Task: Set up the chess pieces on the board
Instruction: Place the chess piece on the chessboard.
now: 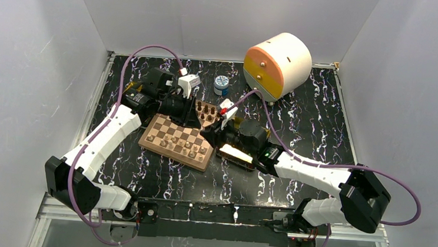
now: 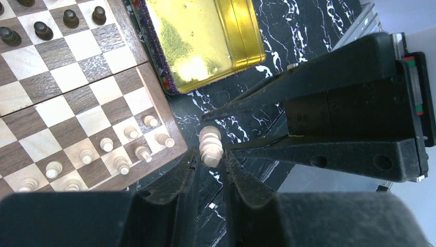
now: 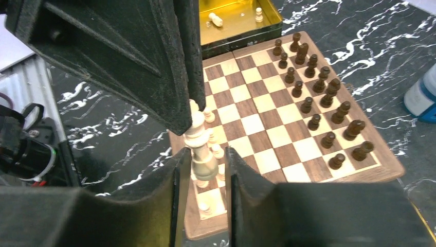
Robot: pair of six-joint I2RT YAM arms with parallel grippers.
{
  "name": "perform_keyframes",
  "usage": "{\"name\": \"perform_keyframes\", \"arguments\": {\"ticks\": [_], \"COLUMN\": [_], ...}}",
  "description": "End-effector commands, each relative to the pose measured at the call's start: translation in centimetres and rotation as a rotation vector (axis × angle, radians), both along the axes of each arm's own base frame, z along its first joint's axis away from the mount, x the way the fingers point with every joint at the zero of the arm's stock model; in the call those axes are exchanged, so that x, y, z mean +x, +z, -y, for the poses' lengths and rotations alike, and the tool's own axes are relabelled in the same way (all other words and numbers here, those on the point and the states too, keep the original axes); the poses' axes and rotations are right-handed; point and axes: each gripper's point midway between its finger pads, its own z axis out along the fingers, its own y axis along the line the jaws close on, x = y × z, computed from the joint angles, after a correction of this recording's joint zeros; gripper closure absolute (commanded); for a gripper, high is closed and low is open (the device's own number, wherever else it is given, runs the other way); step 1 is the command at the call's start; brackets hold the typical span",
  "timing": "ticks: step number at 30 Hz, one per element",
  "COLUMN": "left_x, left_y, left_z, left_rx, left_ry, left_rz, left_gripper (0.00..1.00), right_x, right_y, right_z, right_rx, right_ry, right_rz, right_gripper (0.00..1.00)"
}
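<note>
A tall pale tan chess piece hangs in the air just off the board's corner, between both grippers. My left gripper is shut on one end of it. My right gripper is opening around its wide base, and its black fingers reach in from the right in the left wrist view. Seen from above, the left gripper and right gripper meet at the board's right edge. Several pale pieces stand in the rows by that corner. Dark pieces line the opposite side.
A shiny gold tray lies right of the board under the right arm. Another gold tray beyond the board holds two pale pieces. A cream and orange drum and a small blue jar stand at the back.
</note>
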Motion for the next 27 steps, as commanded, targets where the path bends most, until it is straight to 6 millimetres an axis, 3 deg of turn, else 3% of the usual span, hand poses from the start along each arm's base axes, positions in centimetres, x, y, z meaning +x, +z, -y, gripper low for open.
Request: {"name": "perform_keyframes", "arguments": {"ticks": [1,8,20,27], "left_x": [-0.3,0.2,-0.2,-1.0], "left_y": [0.8,0.9,-1.1,-3.7], "left_z": [-0.4,-2.3,-5.9,-7.4], "left_rx": [0.023,0.117,0.354,0.457], "left_ry": [0.019,0.147,0.424,0.545], "left_rz": [0.016,0.052,0.131,0.137], "left_gripper": [0.85,0.88,0.88,0.89], "right_x": [1.0,0.5,-0.5,-1.1], "right_y": [3.4,3.6,6.3,6.4], "right_z": [-0.3,1.6,7.9,9.9], "right_rx": [0.068,0.043,0.056,0.061], "right_ry": [-0.046,-0.081,-0.220,-0.251], "right_rz": [0.033,0.008,0.089,0.091], "right_gripper": [0.51,0.02,0.01,0.01]}}
